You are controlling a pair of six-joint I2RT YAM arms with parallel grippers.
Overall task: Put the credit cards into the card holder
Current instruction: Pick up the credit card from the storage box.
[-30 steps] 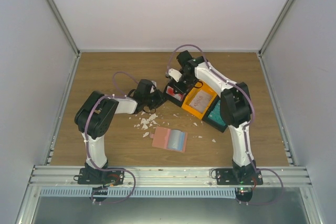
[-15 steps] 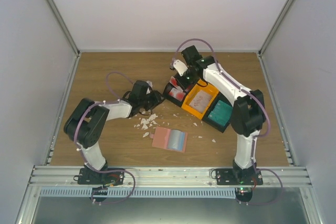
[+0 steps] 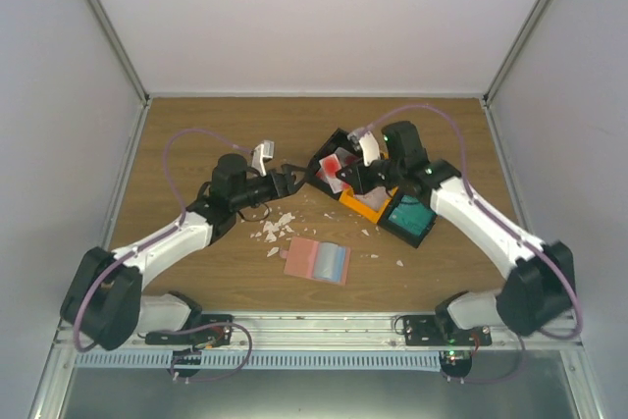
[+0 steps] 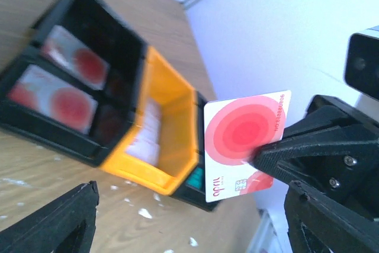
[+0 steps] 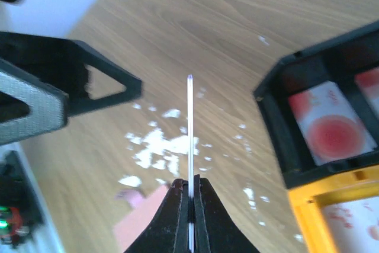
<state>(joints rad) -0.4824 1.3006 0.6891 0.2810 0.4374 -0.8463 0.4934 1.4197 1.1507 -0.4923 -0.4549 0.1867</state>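
- A wooden surface [image 3: 196, 144] inside white walls is strewn with white crumbs [image 3: 273, 230].
- The card holder [image 3: 316, 261] lies open and flat near the front edge, well apart from both arms.
- The right gripper [image 5: 190, 185] pinches a white-and-red credit card [image 4: 246, 143] above the surface, over the black bin [image 3: 329, 159].
- The left gripper [image 3: 290, 182] gapes wide, empty, facing that card.
- Similar cards [image 4: 59, 90] lie in the black bin.

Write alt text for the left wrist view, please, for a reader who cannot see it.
The right gripper pinches a white credit card with red circles in mid-air, ahead of the open left gripper. Behind it, on the wooden table strewn with white crumbs, a black bin holds two similar cards beside an orange bin.
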